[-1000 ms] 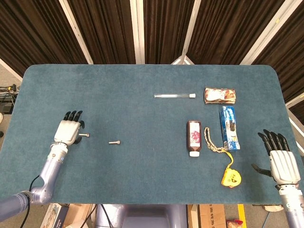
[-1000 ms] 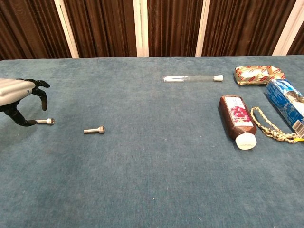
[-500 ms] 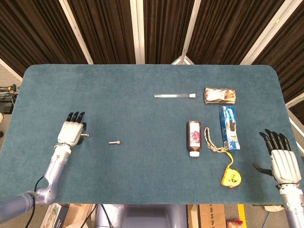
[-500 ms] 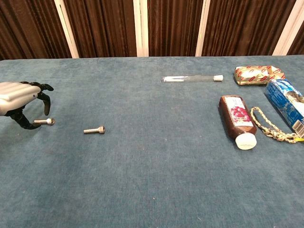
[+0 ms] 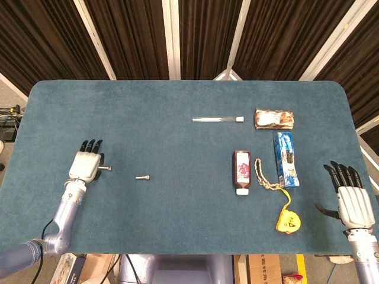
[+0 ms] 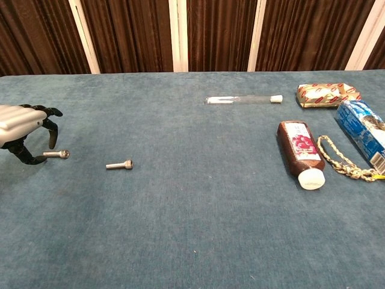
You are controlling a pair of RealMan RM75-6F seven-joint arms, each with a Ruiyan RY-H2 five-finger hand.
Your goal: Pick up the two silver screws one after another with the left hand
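Your table (image 5: pixel 177 112) has not changed: tube, packets, bottle and cord all lie on the right half where they were a second ago, well apart from your work.

Your right robot hand (image 5: pixel 353 201) also stays parked at the right edge, fingers spread, holding nothing.

The movement is all in your left robot hand (image 6: pixel 23 131). Over the last second it crept toward the near screw (image 6: pixel 56 155), then slipped back a little to the left. Now, in the chest view, its fingers (image 6: pixel 49 127) curl down over the screw's shank end, apart, with a lower fingertip at or just beside the tip; I cannot tell whether it touches. Nothing is pinched yet.

The near screw has not moved, and the second screw (image 6: pixel 120 164) lies untouched just to its right. So you are probably settling the approach for the first pick, and both lifts remain to do.
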